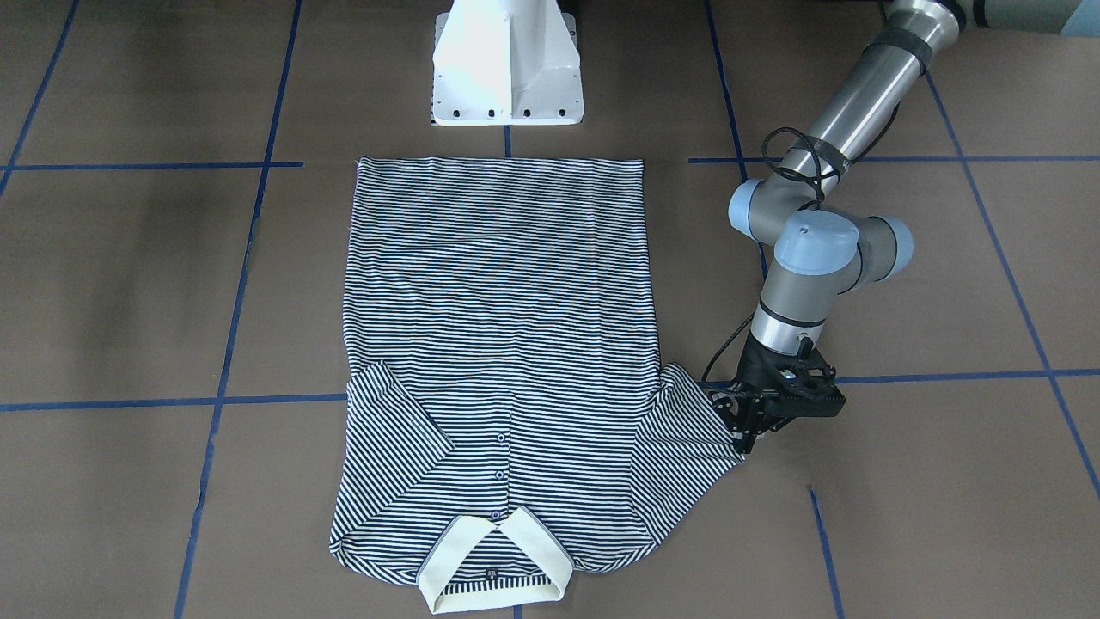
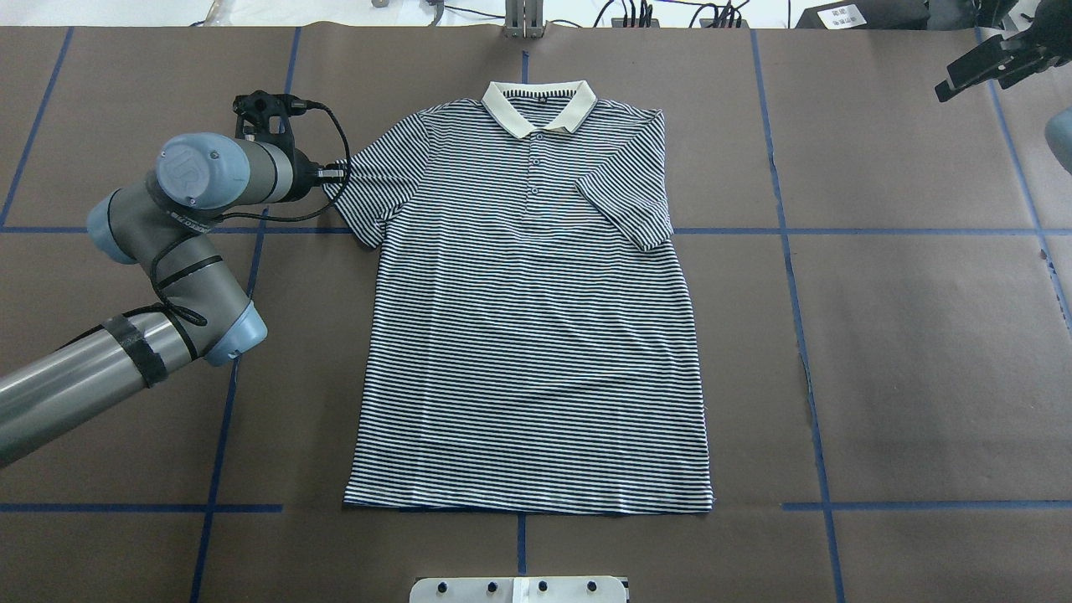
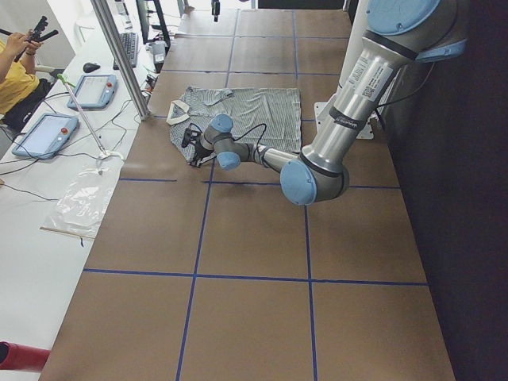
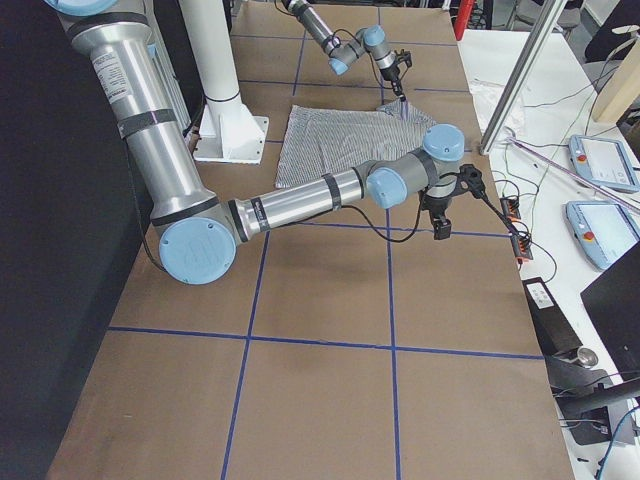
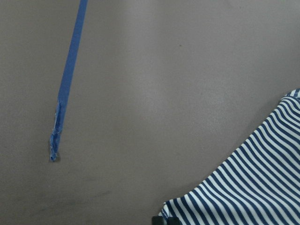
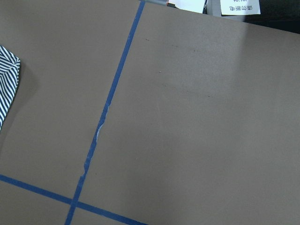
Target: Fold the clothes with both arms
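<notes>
The striped polo shirt (image 1: 498,344) lies flat and face up, its cream collar (image 2: 538,107) away from the robot. One sleeve (image 2: 624,205) is folded in over the chest; the other sleeve (image 2: 368,193) lies spread out. My left gripper (image 1: 744,443) sits low at that spread sleeve's outer corner, its jaws close together on the sleeve edge, as the left wrist view (image 5: 165,219) shows. My right gripper (image 2: 950,84) hangs above bare table far from the shirt; it is wide open. The right wrist view shows only a shirt edge (image 6: 7,75).
The white pedestal base (image 1: 507,69) stands just past the shirt's hem. Blue tape lines (image 2: 783,251) cross the brown table. A side bench with tablets (image 3: 48,135) and a metal pole (image 3: 119,55) border the far edge beyond the collar.
</notes>
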Controlling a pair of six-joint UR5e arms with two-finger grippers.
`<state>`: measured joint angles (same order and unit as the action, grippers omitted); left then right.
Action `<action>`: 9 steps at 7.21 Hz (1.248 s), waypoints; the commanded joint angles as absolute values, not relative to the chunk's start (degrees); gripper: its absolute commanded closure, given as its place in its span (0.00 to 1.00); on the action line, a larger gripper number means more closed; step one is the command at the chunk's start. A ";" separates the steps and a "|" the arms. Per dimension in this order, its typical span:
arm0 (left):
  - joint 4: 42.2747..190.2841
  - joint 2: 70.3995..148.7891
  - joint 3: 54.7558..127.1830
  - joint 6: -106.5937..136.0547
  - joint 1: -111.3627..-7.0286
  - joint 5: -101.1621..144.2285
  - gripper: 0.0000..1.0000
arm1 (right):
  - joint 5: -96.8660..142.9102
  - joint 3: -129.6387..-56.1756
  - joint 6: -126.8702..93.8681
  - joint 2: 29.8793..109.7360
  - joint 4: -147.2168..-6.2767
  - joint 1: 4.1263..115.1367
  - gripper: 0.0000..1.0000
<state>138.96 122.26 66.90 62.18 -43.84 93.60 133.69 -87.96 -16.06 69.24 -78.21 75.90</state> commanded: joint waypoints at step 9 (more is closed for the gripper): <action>110.86 134.98 76.74 66.41 -39.58 90.12 1.00 | 133.68 -88.24 -16.44 69.87 -78.13 75.94 0.00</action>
